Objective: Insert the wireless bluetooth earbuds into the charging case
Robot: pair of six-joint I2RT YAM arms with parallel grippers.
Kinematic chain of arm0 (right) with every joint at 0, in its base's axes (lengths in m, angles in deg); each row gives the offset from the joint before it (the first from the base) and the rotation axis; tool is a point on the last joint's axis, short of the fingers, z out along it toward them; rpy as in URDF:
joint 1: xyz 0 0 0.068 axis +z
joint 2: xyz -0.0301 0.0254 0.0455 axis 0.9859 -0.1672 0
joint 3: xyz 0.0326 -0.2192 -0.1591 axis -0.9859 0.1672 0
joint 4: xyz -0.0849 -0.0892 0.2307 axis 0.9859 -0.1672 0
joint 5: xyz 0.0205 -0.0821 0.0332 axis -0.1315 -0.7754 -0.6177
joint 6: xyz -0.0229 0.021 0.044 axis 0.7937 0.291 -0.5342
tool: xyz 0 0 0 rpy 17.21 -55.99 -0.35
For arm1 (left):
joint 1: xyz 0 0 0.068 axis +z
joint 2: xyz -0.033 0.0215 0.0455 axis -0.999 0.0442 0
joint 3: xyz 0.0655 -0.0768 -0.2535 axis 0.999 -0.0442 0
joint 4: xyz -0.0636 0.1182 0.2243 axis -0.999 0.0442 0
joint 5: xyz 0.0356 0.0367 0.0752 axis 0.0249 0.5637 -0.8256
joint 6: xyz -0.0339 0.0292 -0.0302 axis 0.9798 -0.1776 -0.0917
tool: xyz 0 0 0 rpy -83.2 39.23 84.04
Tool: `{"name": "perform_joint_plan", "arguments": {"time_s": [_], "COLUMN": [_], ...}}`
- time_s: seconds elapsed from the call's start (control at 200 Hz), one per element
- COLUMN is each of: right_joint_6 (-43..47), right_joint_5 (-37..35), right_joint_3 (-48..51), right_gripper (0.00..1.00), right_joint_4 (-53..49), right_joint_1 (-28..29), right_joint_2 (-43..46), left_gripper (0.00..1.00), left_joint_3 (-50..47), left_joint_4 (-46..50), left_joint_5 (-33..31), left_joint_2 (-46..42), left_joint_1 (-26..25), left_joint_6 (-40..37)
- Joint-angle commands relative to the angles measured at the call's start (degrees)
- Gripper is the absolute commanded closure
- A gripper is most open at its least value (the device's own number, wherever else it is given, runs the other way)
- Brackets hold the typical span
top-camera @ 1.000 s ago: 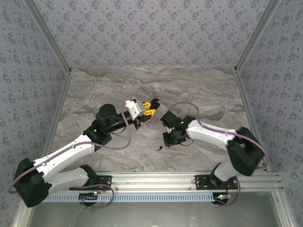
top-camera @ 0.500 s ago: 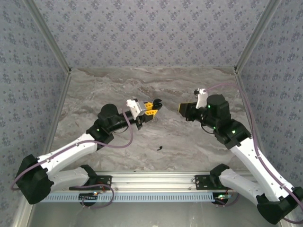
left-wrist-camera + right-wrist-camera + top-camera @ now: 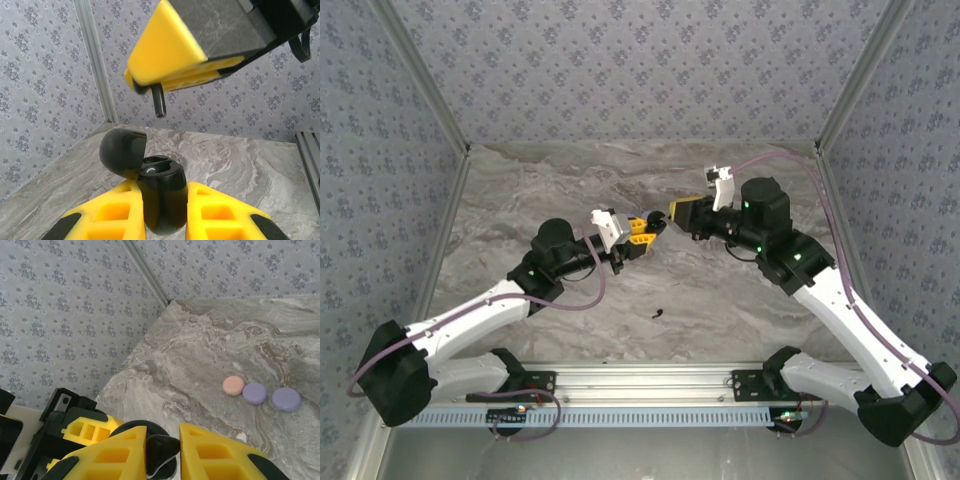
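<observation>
From the top view, the left gripper (image 3: 645, 228) and right gripper (image 3: 672, 213) meet tip to tip above mid-table (image 3: 520, 190). A loose black earbud (image 3: 658, 314) lies on the marble nearer the bases.

In the left wrist view, the left gripper (image 3: 164, 192) is clamped tight on a black charging case (image 3: 162, 205). The case stands upright, its lid (image 3: 122, 150) swung open to the left. Above it, the right gripper (image 3: 145, 82) pinches a held earbud (image 3: 159, 100), whose stem runs near vertical with its free end pointing down at the case.

In the right wrist view, the right gripper (image 3: 162, 440) is closed on that earbud. Three round cases (image 3: 255, 393) lie in a row on the table beyond.
</observation>
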Motion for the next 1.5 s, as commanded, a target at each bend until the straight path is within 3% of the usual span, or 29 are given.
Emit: {"name": "perform_joint_plan", "arguments": {"time_s": [0.0, 0.869, 1.494], "right_joint_6": [0.84, 0.39, 2.34], "right_joint_5": [1.1, 2.44, -1.96], "right_joint_3": [-1.04, 0.58, 0.39], "right_gripper": [0.78, 0.78, 0.78], "right_joint_4": [0.89, -1.51, -1.92], "right_joint_1": [0.46, 2.19, 2.65], "right_joint_2": [-0.12, -3.03, -1.68], "left_gripper": [1.0, 1.0, 1.0], "left_joint_3": [2.27, 2.43, 2.29], "left_joint_4": [-2.47, -2.34, -2.85], "left_joint_5": [1.03, 0.94, 0.15], "left_joint_2": [0.18, 0.35, 0.44], "left_joint_1": [-0.47, -0.46, -0.47], "left_joint_6": [0.53, 0.58, 1.56]}}
